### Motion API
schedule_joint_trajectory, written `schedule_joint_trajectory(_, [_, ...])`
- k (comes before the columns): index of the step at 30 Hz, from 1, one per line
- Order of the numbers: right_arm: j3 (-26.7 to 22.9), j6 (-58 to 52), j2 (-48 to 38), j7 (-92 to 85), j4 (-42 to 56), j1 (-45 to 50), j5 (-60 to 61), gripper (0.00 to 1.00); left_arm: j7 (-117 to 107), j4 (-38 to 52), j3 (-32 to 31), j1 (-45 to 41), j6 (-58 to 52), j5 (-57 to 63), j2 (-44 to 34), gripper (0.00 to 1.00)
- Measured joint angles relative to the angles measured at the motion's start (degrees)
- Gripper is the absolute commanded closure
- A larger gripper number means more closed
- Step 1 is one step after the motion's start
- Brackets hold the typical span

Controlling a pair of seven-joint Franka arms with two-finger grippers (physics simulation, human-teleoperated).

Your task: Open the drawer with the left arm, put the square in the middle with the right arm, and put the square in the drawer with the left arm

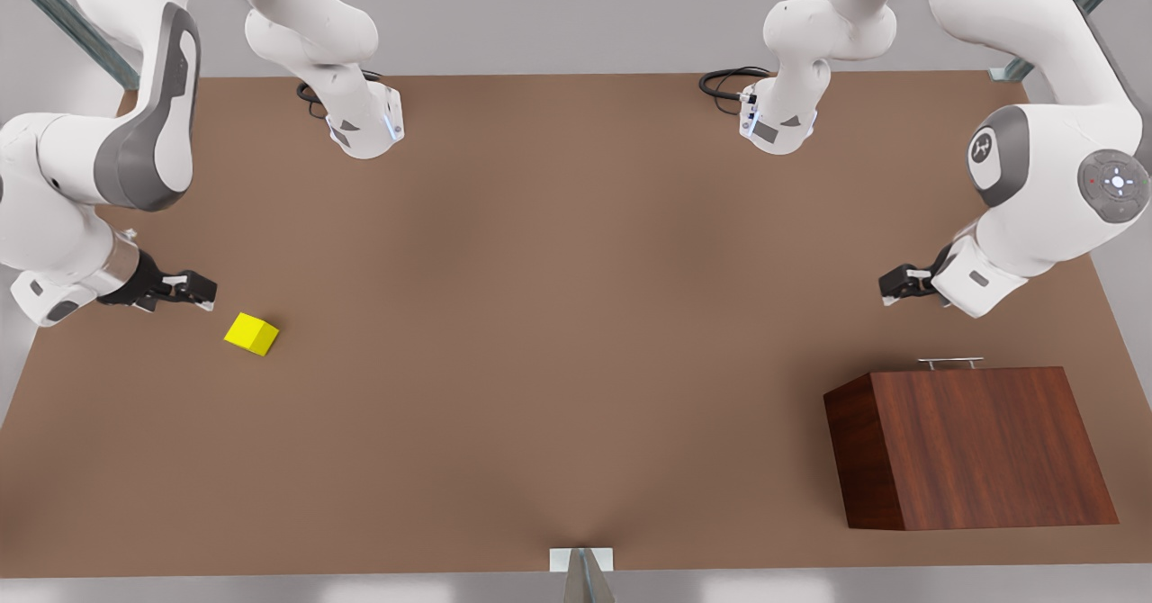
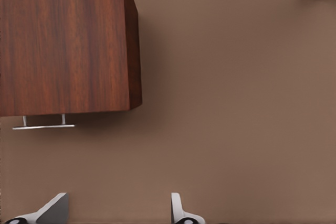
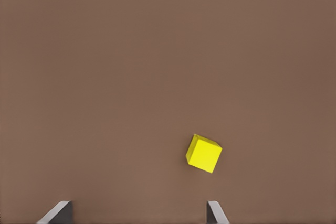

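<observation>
At the near edge of the plain matte brown tabletop [image 1: 558, 333] you see a small pale bracket [image 1: 581, 559] at the table's rim. Behind it, toward the front view's right, stands the large slanted dark reddish-brown wood-grain cabinet [image 1: 976, 445]. Its thin silver bar handle [image 1: 949, 363] projects from the far side, facing the arms. The drawer front sits flush with the cabinet body; you see no gap, so treat the drawer as closed.

Locate the left gripper [image 1: 891, 286] on the front view's right, just beyond the handle and slightly toward the table centre, apart from it. In the left wrist view you see its two pale fingertips [image 2: 55, 209] spread wide with only bare tabletop between them; the handle [image 2: 43, 126] and cabinet [image 2: 65, 43] lie ahead. It holds nothing.

Locate the right gripper [image 1: 200, 293] on the front view's left, well above the table. The small bright yellow cube [image 1: 251, 334] rests on the tabletop below it, not touching, turned at an angle to the table edges. In the right wrist view the cube [image 3: 203, 153] lies ahead of the widely parted fingertips [image 3: 215, 212], nearer one of them. This gripper is also empty
</observation>
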Motion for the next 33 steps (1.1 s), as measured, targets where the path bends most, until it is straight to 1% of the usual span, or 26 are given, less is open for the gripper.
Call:
schedule_joint_trajectory(2, [0.0, 0.01, 0.13, -1.12, -0.25, -0.5, 0.15, 0.0, -8.15, -1.4, 0.64, 0.05, 0.56, 0.31, -0.85, 0.0])
schedule_joint_trajectory(3, [0.0, 0.02, -0.21, -5.54, -1.66, -0.44, 0.38, 0.0, -13.81, -5.43, 2.14, -0.28, 3.84, 0.43, -2.92, 0.0])
schedule_joint_trajectory(4, [-0.05, 2.77, -1.26, -10.75, -5.21, -0.04, 0.27, 0.0, -22.26, -10.63, 3.5, -0.02, 8.37, 0.52, -5.78, 0.0])
schedule_joint_trajectory(6, [-0.17, 6.67, -4.17, -20.58, -14.46, 0.04, 1.29, 0.0, -40.22, -15.13, 4.38, 1.03, 14.11, 0.63, -7.17, 0.0])
schedule_joint_trajectory(7, [-0.18, 9.71, -4.56, -24.78, -18.23, -0.02, 1.26, 0.0, -47.6, -19.35, 4.46, 0.39, 19.19, 0.66, -8.12, 0.0])
schedule_joint_trajectory(8, [-0.18, 15.09, -5.86, -30.22, -23.39, 0.15, 1.23, 0.0, -51.09, -24.9, 4.9, -0.87, 25.73, 0.69, -10.36, 0.0])
schedule_joint_trajectory(9, [-0.17, 18.01, -6.22, -35.31, -26.33, 0.25, 1.22, 0.0, -53.04, -28.05, 6.52, -2.85, 29.4, 0.7, -11.36, 0.0])
schedule_joint_trajectory(10, [-0.32, 20.93, -6.32, -41.01, -28.87, 0.19, 1.22, 0.0, -55.02, -29.26, 6.88, -3.15, 31.4, 0.72, -11.1, 0.0])
schedule_joint_trajectory(11, [-0.99, 22.96, -6.24, -46.12, -30.88, 0.02, 1.22, 0.0, -58.02, -33.18, 6.87, -2.83, 37.23, 0.72, -11.66, 0.0])
schedule_joint_trajectory(13, [-2.25, 29.82, -5.18, -57.4, -34.33, -1.41, 1.22, 0.0, -60.35, -38.13, 8.06, -2.85, 42.4, 0.49, -13.09, 0.0])
schedule_joint_trajectory(15, [-4.62, 35.21, -0.46, -69.52, -32.19, -0.85, 1.22, 0.0, -62.0, -43.57, 9.48, -2.75, 47.19, 0.13, -15.14, 0.0])
schedule_joint_trajectory(17, [-6.3, 35.16, 5.34, -78.07, -27.64, -1.79, 1.36, 0.0, -62.12, -47.71, 10.47, -0.35, 53.39, -1.06, -15.21, 0.0])
schedule_joint_trajectory(18, [-6.83, 35.5, 8.91, -82.9, -26.02, -2.56, 2.77, 0.0, -62.13, -48.48, 11.24, 0.85, 55.07, -1.57, -14.91, 0.0])
schedule_joint_trajectory(19, [-7.02, 35.51, 10.65, -83.75, -26.09, -3.51, 4.24, 0.0, -62.13, -48.61, 11.61, 2.27, 55.37, -1.97, -14.48, 0.0])
schedule_joint_trajectory(21, [-7.29, 35.59, 13.04, -86.38, -25.96, -3.66, 5.83, 0.0, -62.13, -48.61, 11.84, 4.9, 55.53, -2.52, -13.08, 0.0])
schedule_joint_trajectory(24, [-7.3, 35.59, 14.0, -86.88, -26.47, -3.78, 8.23, 0.0, -62.13, -49.31, 11.65, 8.62, 57.82, -2.95, -10.88, 0.0])
schedule_joint_trajectory(26, [-7.3, 36.72, 14.6, -86.93, -27.67, -3.79, 9.48, 0.0, -62.13, -49.31, 11.68, 6.52, 58.28, -3.11, -10.03, 0.0])
schedule_joint_trajectory(28, [-7.3, 37.26, 14.26, -86.96, -28.62, -3.63, 10.19, 0.0, -62.13, -49.29, 11.77, -1.12, 59.32, -3.17, -8.91, 0.0])
schedule_joint_trajectory(29, [-7.3, 37.35, 13.71, -86.84, -29.31, -3.52, 10.2, 0.0, -62.13, -49.24, 11.84, -3.04, 59.99, -3.17, -8.31, 0.0])
schedule_joint_trajectory(32, [-7.3, 38.88, 13.15, -86.84, -31.16, -3.32, 10.2, 0.0, -62.13, -49.23, 12.55, 3.15, 60.03, -3.23, -8.05, 0.0])
schedule_joint_trajectory(33, [-7.3, 39.08, 13.18, -86.84, -31.8, -3.57, 10.2, 0.0, -62.13, -49.23, 13.32, 2.13, 60.42, -3.25, -7.81, 0.0])
